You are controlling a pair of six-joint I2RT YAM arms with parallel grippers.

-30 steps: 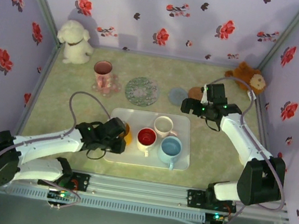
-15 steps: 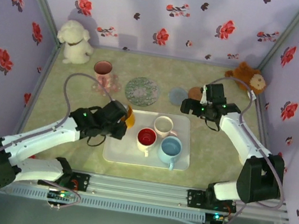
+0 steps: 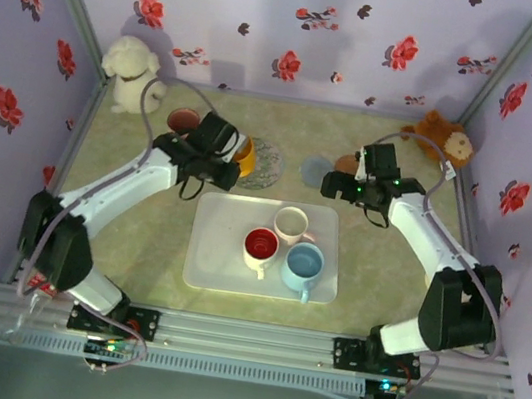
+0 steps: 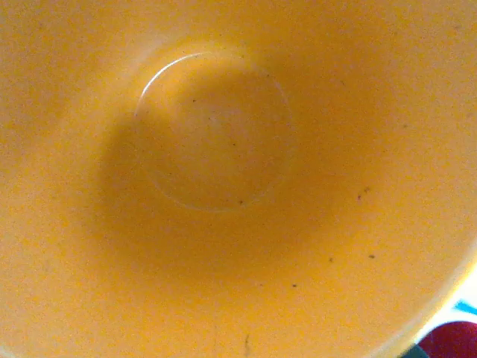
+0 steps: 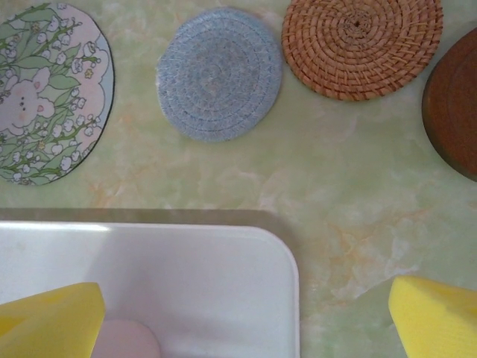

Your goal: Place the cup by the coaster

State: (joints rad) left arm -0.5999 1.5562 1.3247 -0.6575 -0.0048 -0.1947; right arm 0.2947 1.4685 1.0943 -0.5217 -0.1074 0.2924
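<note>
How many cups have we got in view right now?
5. Three stand on the tray: red cup, pale cup, blue cup. The orange cup is held in the left gripper. The pink cup is at back left, partly hidden.

No readable text, labels or numbers anywhere.

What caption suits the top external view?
Left arm holds an orange cup over the floral coaster; three cups sit on the white tray.
</note>
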